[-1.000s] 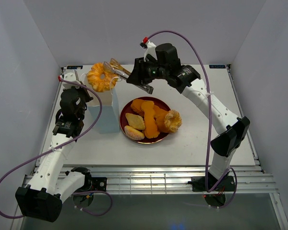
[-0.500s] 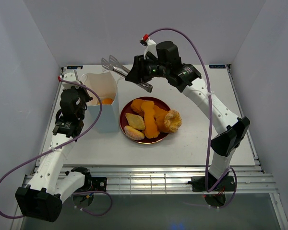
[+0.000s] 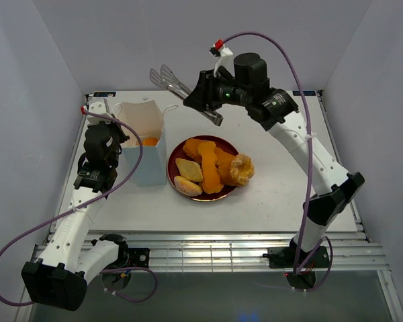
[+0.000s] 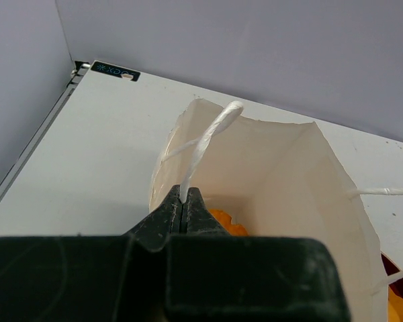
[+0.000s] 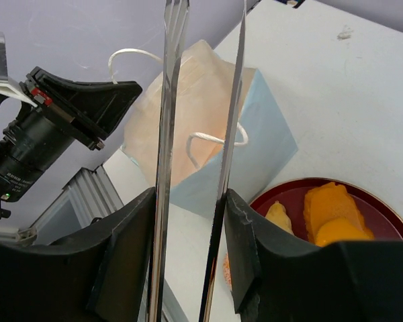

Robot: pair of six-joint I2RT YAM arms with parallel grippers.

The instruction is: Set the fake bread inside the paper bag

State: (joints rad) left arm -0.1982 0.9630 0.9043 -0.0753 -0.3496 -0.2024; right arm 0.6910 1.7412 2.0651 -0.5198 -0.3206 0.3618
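While the left gripper (image 4: 183,209) has its black fingers pressed together on a twisted white cord handle (image 4: 208,137), the paper bag (image 3: 148,169) stands upright and open at 9 o'clock of the plate (image 3: 170,169). The bag is thin and creased, white inside and pale blue outside. The right gripper (image 5: 190,221) clamps a pair of slim, shiny metal tongs (image 5: 171,100) from both sides. The tong arms stand apart with nothing between them, raised over the table's (image 3: 269,194) 11 o'clock edge. Glossy orange and golden-tan fake bread (image 3: 210,168) is heaped on the round, dark red plate as oval rolls, a long twisted piece and a ruffled round one. One more orange piece (image 3: 150,141) lies inside the bag.

A second ago the tongs held a pleated ring-shaped bun above the bag's mouth. Half a second ago they were already empty, and since then they have risen and drawn back toward 1 o'clock.

A small dark label (image 4: 113,70) at the table's far corner begins "XD"; the rest cannot be read.
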